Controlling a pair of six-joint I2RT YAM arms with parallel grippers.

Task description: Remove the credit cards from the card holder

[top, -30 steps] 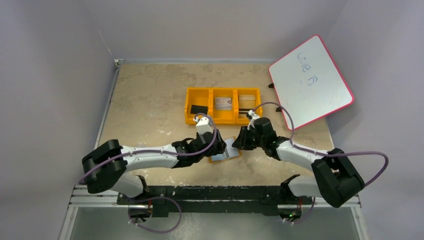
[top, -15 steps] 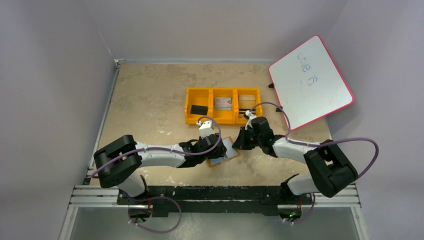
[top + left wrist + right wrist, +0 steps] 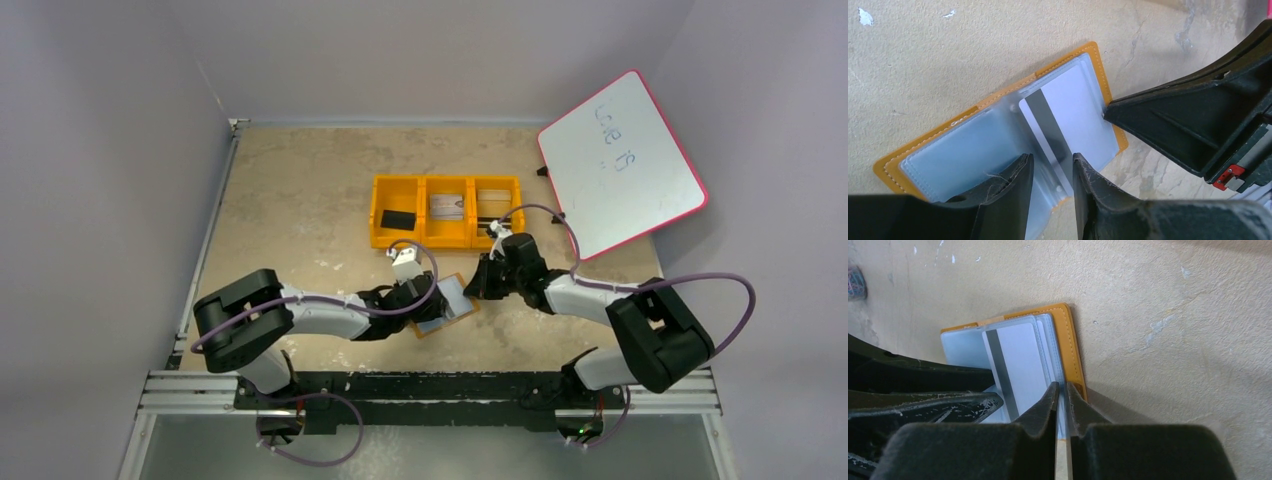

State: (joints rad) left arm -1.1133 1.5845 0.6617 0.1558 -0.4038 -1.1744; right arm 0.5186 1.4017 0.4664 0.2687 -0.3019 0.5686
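Note:
The card holder (image 3: 452, 302) lies open on the table, tan-orange rim (image 3: 1094, 57) around pale blue-grey pockets. A pale credit card (image 3: 1075, 112) with a black stripe sits in its right-hand pocket, also visible in the right wrist view (image 3: 1020, 360). My left gripper (image 3: 1051, 162) hangs over the holder's near edge, jaws partly open, one finger on either side of the card's stripe end. My right gripper (image 3: 1060, 390) is at the holder's right edge (image 3: 1072, 340), its jaws pinched on the thin edge of the pocket sleeves beside the card.
An orange three-compartment tray (image 3: 421, 240) stands behind the holder with a black block (image 3: 397, 219) on the left and cards (image 3: 447, 206) in the middle. A red-rimmed whiteboard (image 3: 620, 165) leans at the back right. Both grippers nearly meet over the holder.
The right jaws have closed on the holder's right edge. The left jaws have narrowed, and the left gripper has come down toward the holder. The holder has turned slightly.

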